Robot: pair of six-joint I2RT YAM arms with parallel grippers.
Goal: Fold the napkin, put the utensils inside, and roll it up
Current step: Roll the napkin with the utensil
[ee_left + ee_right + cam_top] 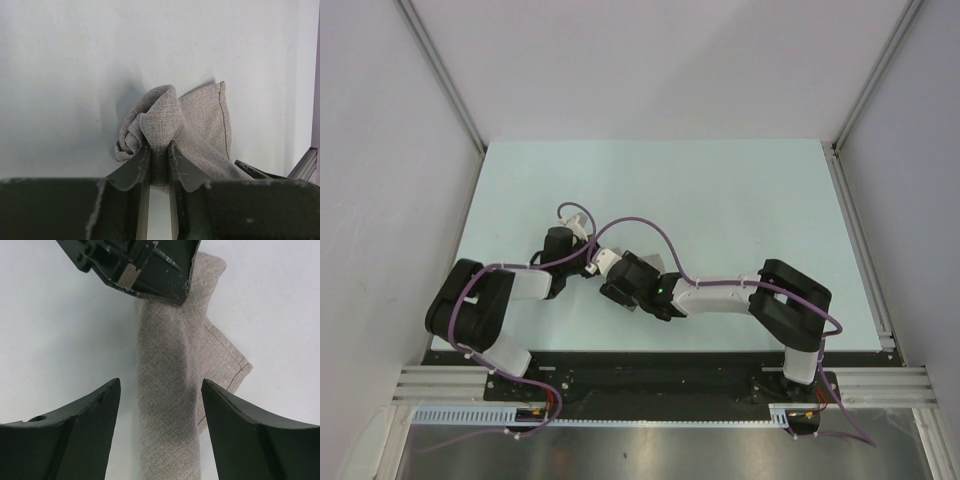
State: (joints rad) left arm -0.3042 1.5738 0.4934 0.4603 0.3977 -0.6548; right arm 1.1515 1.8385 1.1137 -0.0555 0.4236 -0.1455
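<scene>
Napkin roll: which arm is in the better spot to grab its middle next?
The right arm, probably. Its jaws stand open with the rolled napkin lying between them, so they need only close. The left arm has its jaws shut on the napkin's end.

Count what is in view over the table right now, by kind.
Napkin: 1
Grippers: 2 (left gripper, right gripper)
Total: 3
</scene>
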